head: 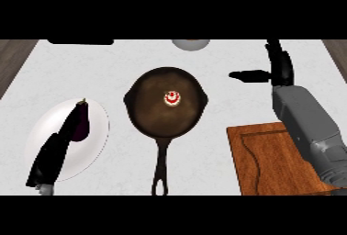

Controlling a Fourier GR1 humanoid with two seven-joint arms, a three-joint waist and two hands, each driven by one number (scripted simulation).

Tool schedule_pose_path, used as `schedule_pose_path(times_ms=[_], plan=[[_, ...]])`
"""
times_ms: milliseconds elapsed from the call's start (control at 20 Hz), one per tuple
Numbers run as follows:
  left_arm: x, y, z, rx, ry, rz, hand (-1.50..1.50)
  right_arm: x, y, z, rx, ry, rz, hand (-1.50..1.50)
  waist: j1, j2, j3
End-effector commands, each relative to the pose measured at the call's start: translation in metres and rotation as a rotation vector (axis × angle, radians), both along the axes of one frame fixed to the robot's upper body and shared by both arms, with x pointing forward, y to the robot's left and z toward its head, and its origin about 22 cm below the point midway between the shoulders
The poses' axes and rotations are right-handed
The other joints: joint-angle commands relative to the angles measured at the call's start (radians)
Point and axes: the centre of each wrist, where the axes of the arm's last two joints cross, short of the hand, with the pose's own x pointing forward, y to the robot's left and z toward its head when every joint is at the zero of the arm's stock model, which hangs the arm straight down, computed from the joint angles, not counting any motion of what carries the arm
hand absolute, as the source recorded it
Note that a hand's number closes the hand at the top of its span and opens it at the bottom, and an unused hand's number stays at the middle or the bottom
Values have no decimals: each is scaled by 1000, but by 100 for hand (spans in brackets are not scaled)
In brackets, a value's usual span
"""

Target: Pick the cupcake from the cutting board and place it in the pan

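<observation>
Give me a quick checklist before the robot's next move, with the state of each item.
1. Cupcake inside the pan: ok.
2. Cupcake upright, topping up: ok.
3. Cutting board free of the cupcake: ok.
4. Right hand away from the pan, holding nothing: ok.
5. Left hand over the plate beside the eggplant; contact: cannot tell.
6. Pan's handle unobstructed: ok.
</observation>
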Motion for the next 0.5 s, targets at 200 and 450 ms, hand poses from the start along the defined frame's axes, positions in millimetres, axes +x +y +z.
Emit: schedule_pose_path(times_ms=[200, 450], plan=[[-12, -6, -12, 6, 16, -10, 0, -15, -83, 10, 8, -13, 12, -150, -2, -1, 0], [-12, -5, -9, 6, 3, 0, 0, -24, -118, 19, -22, 3, 45, -150, 1, -1, 0]])
